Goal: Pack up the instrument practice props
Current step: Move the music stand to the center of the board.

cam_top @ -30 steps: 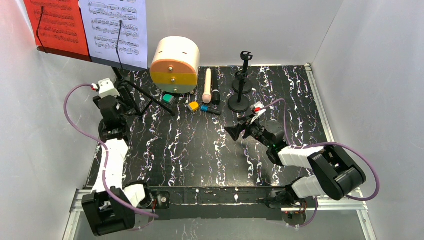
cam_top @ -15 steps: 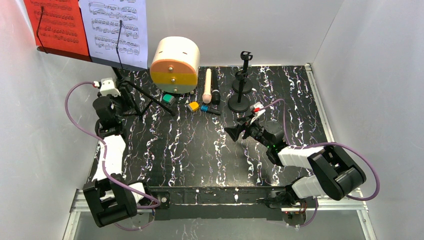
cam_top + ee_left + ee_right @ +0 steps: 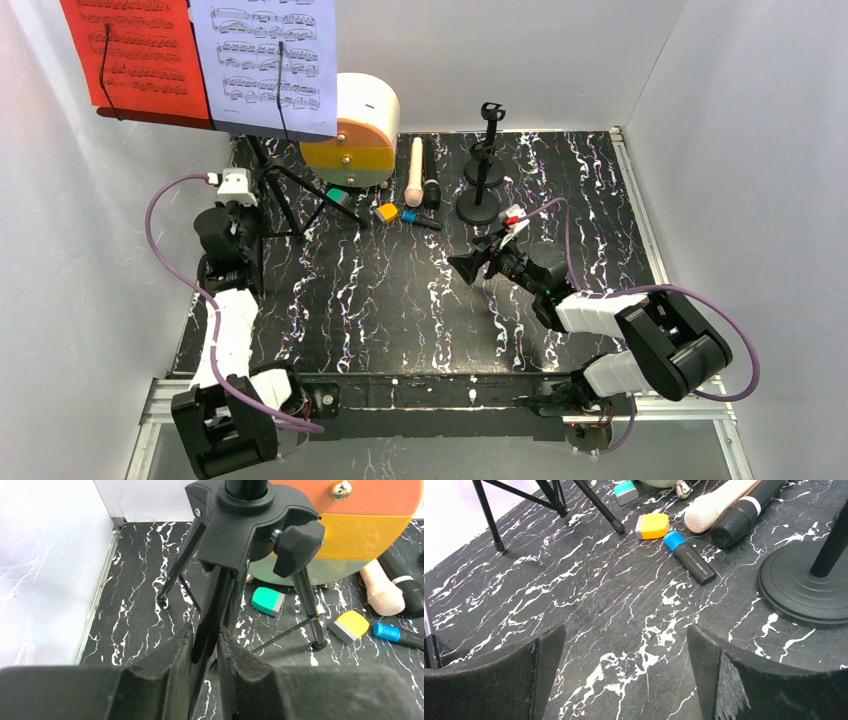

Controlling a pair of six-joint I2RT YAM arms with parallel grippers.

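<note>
Packing stands at its largest item, by my reading. The left tool (image 3: pixel 205 647) has both pads closed on one leg of the black tripod music stand (image 3: pixel 245 530), gripping it low, beneath the hub where the three legs meet. The other two legs splay away ahead of this tool. Their feet seem to rest on the black white-veined counter (image 3: pixel 135 620), though the view is too steep to be sure they bear weight. High above the tool, on the stand's rack, sit a red sheet-music page (image 3: pixel 140 45) and a white sheet-music page (image 3: pixel 270 60), each under a thin black wire clip. Just beyond the stand is a round cream box with orange, yellow and green drawers (image 3: pixel 365 130).

The right tool (image 3: pixel 624 652) hangs low over bare counter, its jaws spread wide with nothing between them. Ahead of it lie a blue-capped black marker (image 3: pixel 689 555), a yellow-and-grey block (image 3: pixel 651 526) and a teal-and-grey block (image 3: pixel 625 491). Further ahead lie a cream microphone (image 3: pixel 719 505) and a black microphone (image 3: pixel 749 510), side by side. To its front right stands a black round-based microphone holder (image 3: pixel 804 587).

The next move calls for care. The stand is tall and top-heavy, and a grip on one leg gives little control, so it should go slowly and stay upright. The pages would be safer taken off first, and the free right tool could do that.

Both pages carry printed music staves. No title, brand or label is legible anywhere.
</note>
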